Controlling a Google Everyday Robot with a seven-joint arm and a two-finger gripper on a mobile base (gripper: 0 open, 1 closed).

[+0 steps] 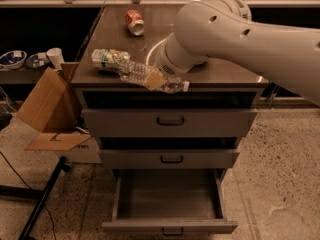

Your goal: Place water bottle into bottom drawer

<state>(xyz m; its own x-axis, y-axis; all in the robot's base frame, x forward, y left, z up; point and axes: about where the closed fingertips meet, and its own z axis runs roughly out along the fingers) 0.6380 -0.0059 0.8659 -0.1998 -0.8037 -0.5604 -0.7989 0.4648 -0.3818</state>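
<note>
The water bottle [132, 72], clear and ribbed, hangs tilted over the front edge of the cabinet top [225, 74], its right end [176, 86] lowest. My gripper [156, 79] is shut on its middle, a tan finger pad [154, 80] lying across the front of it. The white arm [240, 31] reaches in from the right and hides much of the cabinet top. Below, the bottom drawer [170, 228] stands pulled out, its grey tray showing nothing inside.
A green-and-white crushed can [104, 58] lies just left of the bottle. A red-orange can [134, 22] sits at the back of the top. The two upper drawers [170, 121] are closed. A cardboard box [45, 104] leans at the cabinet's left side.
</note>
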